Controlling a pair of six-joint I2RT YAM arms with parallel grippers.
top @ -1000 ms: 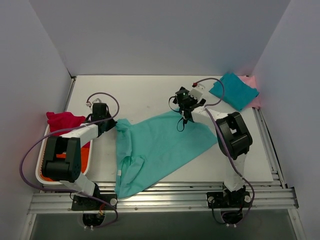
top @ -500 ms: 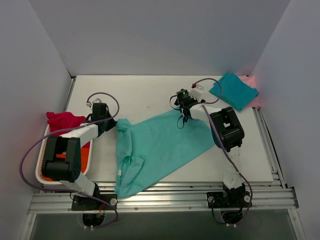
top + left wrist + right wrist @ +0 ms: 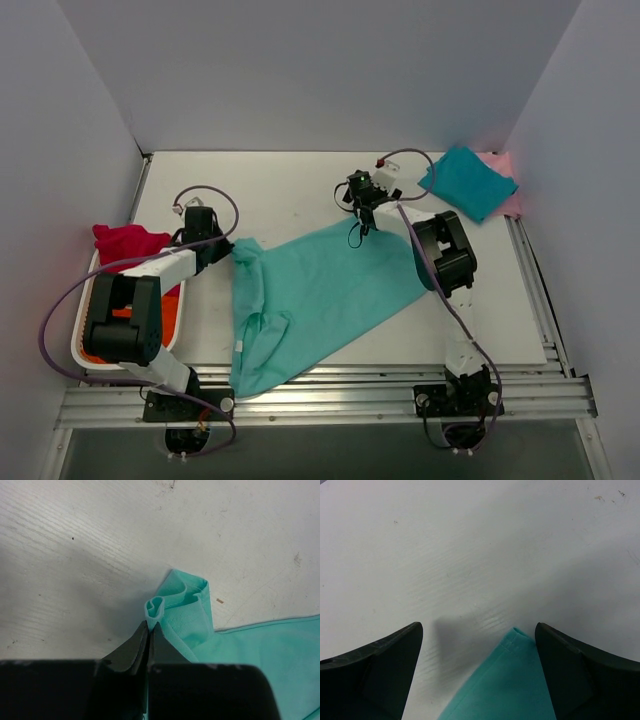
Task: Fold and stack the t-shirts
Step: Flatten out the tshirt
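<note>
A light mint-green t-shirt (image 3: 320, 290) lies spread across the middle of the table. My left gripper (image 3: 232, 247) is shut on a bunched fold at the shirt's left corner (image 3: 182, 607), with the cloth pinched between the jaw tips (image 3: 150, 625). My right gripper (image 3: 362, 212) hovers open over the shirt's far corner (image 3: 517, 675); that corner lies flat between its fingers, closer to the right one, and is not held. A folded darker teal t-shirt (image 3: 468, 182) rests on a pale pink one (image 3: 506, 172) at the back right.
A white mesh basket (image 3: 80, 348) stands at the left edge, with a magenta-red t-shirt (image 3: 128, 242) draped over its far end and an orange one (image 3: 170, 312) inside. Side walls close in the table on both sides.
My right gripper has moved a little toward the back of the table, up to the shirt's far corner. The left gripper and the shirt have not moved.
</note>
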